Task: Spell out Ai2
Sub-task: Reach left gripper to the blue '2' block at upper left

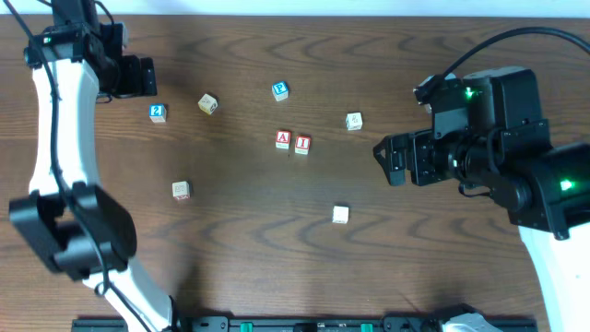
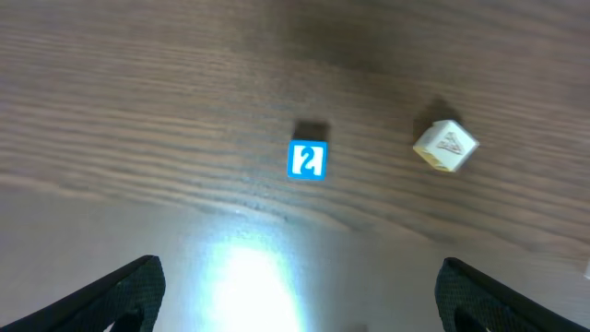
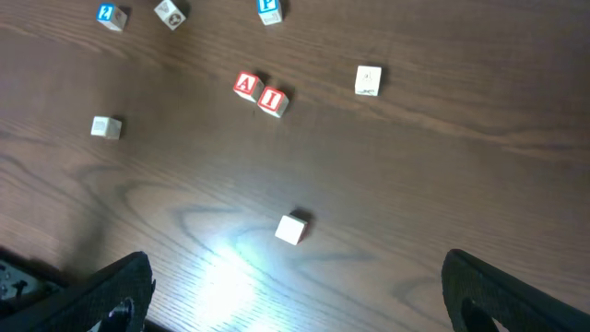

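Observation:
A red "A" block [image 1: 283,139] and a red "I" block [image 1: 302,144] sit side by side at the table's middle; the right wrist view shows the A [image 3: 246,86] and the I [image 3: 273,100] too. A blue "2" block [image 1: 158,112] lies at the far left and shows in the left wrist view [image 2: 308,160], ahead of the fingers. My left gripper [image 1: 146,77] is open and empty above the table, just behind the "2" block [image 2: 295,295]. My right gripper [image 1: 389,159] is open and empty at the right [image 3: 295,295].
A blue "P" block [image 1: 280,89] lies behind the A. Plain pale blocks lie scattered: one tilted [image 1: 208,103], one at the right [image 1: 354,121], one at the left front [image 1: 181,190], one at the front middle [image 1: 340,214].

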You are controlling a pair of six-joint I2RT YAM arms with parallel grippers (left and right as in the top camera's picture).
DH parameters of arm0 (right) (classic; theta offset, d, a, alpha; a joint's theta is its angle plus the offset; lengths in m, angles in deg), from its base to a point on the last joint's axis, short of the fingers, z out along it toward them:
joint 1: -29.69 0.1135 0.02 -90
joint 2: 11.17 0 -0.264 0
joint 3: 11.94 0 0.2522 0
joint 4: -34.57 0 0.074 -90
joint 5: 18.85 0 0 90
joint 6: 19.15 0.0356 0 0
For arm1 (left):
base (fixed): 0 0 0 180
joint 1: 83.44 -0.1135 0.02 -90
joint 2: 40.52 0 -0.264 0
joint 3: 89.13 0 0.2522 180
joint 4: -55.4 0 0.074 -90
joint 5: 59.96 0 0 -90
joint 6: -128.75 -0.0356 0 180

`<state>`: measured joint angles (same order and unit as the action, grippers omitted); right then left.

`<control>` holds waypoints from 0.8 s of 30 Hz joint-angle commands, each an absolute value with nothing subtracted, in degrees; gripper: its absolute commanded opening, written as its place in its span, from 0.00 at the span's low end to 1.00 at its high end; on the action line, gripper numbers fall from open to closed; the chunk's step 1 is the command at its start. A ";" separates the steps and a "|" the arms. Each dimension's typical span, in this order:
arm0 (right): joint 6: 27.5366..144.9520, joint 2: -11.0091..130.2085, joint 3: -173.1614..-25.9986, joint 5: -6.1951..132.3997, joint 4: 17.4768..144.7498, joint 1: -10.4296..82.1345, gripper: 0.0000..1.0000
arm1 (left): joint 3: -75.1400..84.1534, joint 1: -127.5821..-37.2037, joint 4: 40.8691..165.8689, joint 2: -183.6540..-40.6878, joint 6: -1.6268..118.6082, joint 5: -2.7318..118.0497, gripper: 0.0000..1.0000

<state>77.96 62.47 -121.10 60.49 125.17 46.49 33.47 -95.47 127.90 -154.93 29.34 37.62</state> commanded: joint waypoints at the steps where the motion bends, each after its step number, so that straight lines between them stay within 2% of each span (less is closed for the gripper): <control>1: 77.44 62.32 -121.10 60.62 125.03 46.97 0.99 | 36.33 -95.63 126.83 -161.05 25.65 40.22 0.95; 11: 77.48 62.32 -121.10 60.60 125.19 46.97 0.99 | 38.80 -95.65 121.74 -172.90 24.10 40.15 0.95; 24: 77.63 62.32 -121.10 60.60 126.85 46.97 0.99 | 38.78 -95.65 116.43 -174.41 20.91 40.17 0.95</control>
